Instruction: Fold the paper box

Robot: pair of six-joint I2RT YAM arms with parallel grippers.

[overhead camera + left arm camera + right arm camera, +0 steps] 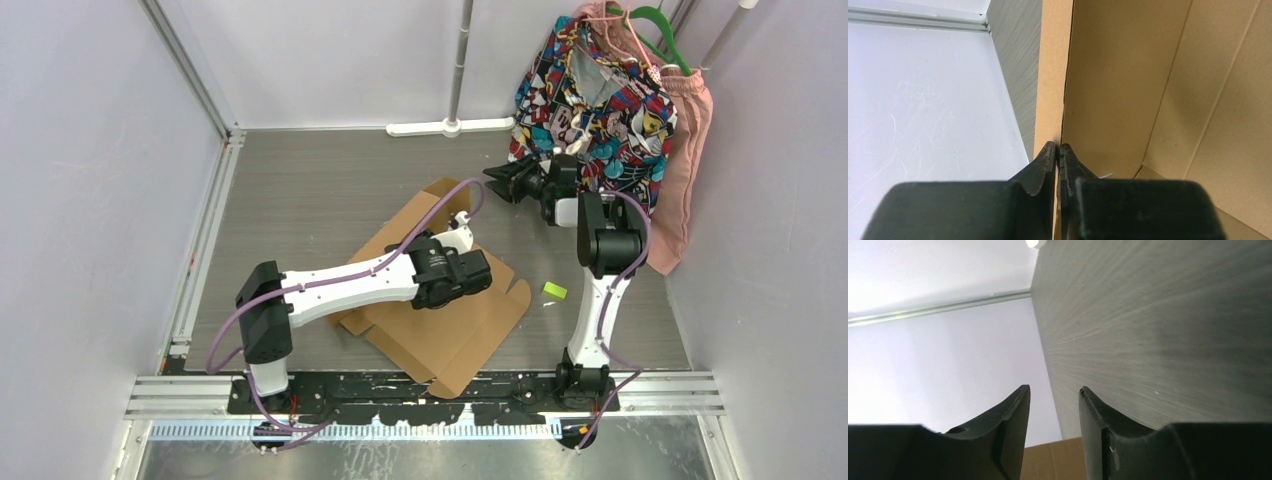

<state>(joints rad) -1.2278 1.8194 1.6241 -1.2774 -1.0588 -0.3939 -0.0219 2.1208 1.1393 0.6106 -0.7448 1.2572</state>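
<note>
The paper box point(450, 330) is a brown cardboard sheet lying partly folded at the table's middle. One flap point(432, 200) stands up at its far end. My left arm reaches across the sheet, and my left gripper point(462, 220) is at that raised flap. In the left wrist view the left gripper point(1058, 146) is shut on the flap's thin edge point(1050, 75), with the box's inner panels point(1148, 90) to the right. My right gripper point(505, 180) hovers open and empty just right of the box's far end. In the right wrist view the right gripper point(1054, 390) shows a strip of cardboard point(1053, 465) below it.
Patterned and pink clothes point(600, 95) hang on hangers at the back right, close behind my right arm. A small green object point(554, 291) lies on the table right of the box. A white pole foot point(450, 127) sits at the back wall. Walls enclose three sides.
</note>
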